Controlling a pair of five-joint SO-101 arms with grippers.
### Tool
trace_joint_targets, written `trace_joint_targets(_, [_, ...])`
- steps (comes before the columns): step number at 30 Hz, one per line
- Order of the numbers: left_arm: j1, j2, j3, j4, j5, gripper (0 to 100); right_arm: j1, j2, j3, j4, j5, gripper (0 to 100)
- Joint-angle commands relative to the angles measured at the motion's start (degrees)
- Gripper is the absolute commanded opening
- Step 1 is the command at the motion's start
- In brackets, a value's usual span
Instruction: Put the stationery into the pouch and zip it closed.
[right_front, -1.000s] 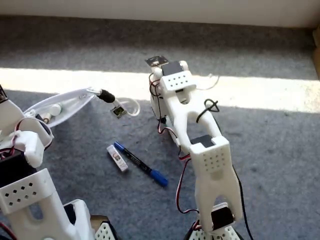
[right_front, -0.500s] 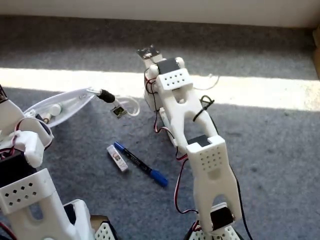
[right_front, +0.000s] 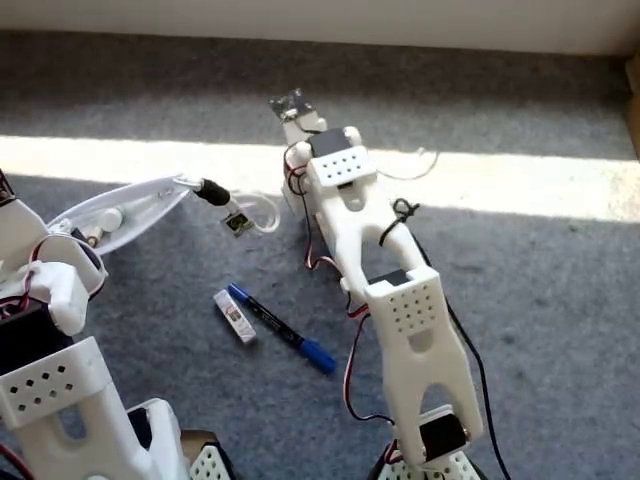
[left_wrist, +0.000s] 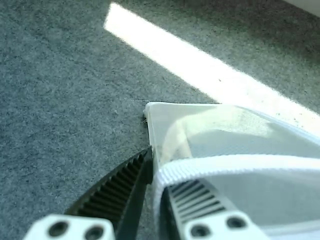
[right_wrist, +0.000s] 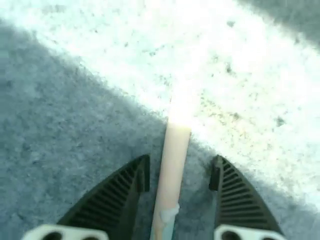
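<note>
A translucent white pouch (right_front: 130, 210) lies at the left with a black zip pull (right_front: 212, 193) at its right end. Pale items show through it. My left gripper (left_wrist: 150, 175) is shut on the pouch's (left_wrist: 235, 150) white zip edge at the corner. A blue pen (right_front: 280, 328) and a small white eraser (right_front: 234, 316) lie on the carpet in front of the pouch. My right arm (right_front: 345, 200) stretches over the middle. Its gripper (right_wrist: 177, 172) stands open just above the carpet, straddling a cream stick (right_wrist: 172, 150) without touching it.
Grey carpet (right_front: 540, 300) covers the floor, with a bright sunlit band (right_front: 520, 185) across the middle. A white cord loop with a small tag (right_front: 240, 224) lies by the zip pull. A thin white wire (right_front: 420, 160) trails right of the right arm.
My right arm has swung left and reached farther out, its wrist now higher in the high view. The left arm, pouch, pen and eraser have stayed put.
</note>
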Motion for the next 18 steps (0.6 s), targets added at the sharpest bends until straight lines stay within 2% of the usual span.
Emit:
trace_joint_targets(1, [-0.22,-1.54,-0.66,-1.32,0.53,1,-0.84,0.84,-4.44,-1.1,0.53,19.0])
trace_joint_targets(4, [-0.22,-1.54,-0.66,-1.32,0.53,1,-0.84,1.54,-6.81,-0.75,0.53,17.1])
trace_joint_targets(11, [-0.22,-1.54,-0.66,-1.32,0.53,1,-0.84,3.3,-7.43,-0.75,0.62,1.4])
trace_joint_targets(18, [-0.22,-1.54,-0.57,-1.32,0.53,1,-0.84,3.12,-9.19,3.91,0.62,0.6])
